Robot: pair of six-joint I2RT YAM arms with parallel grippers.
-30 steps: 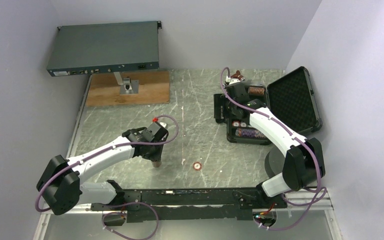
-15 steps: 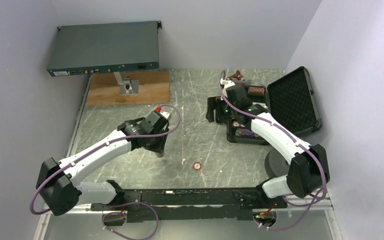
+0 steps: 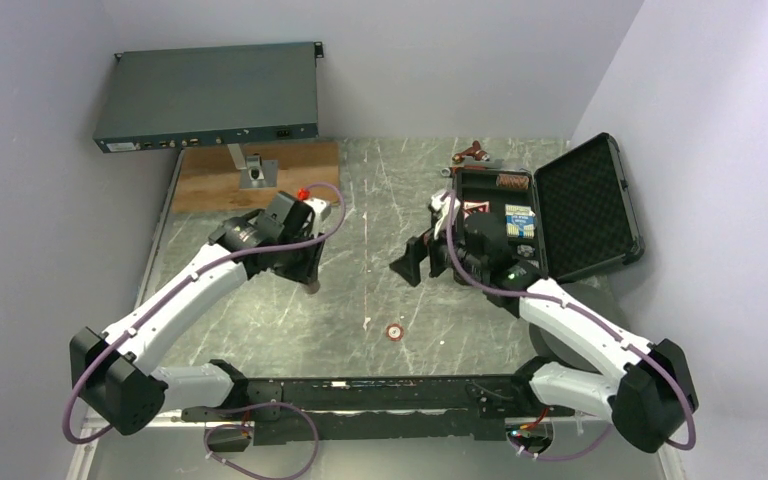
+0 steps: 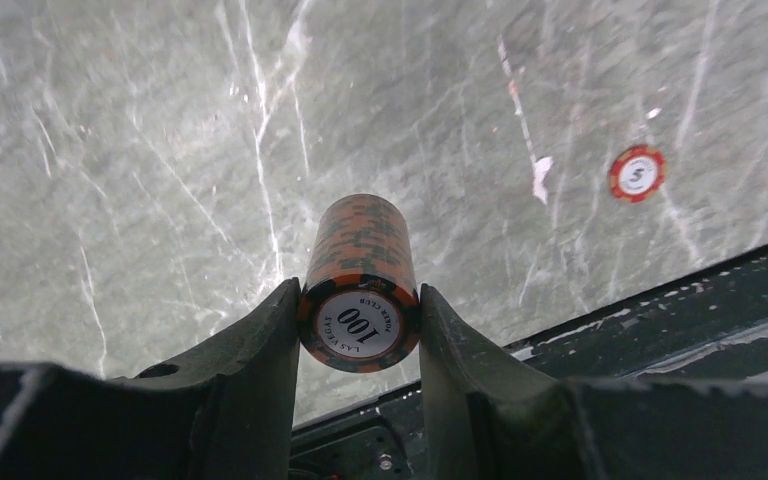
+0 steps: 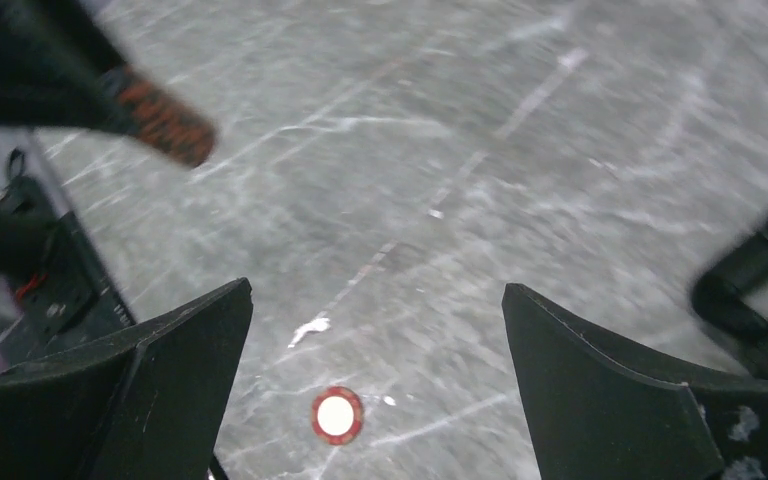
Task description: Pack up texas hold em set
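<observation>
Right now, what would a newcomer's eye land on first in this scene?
The left gripper clamps a stack of orange chips above the left half of the table. A lone red chip lies near the front middle, with the right gripper wide open near it. The black case lies open at the right.

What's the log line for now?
left gripper: holding orange chip stack | right gripper: open, empty | red chip: on table | case: open
</observation>
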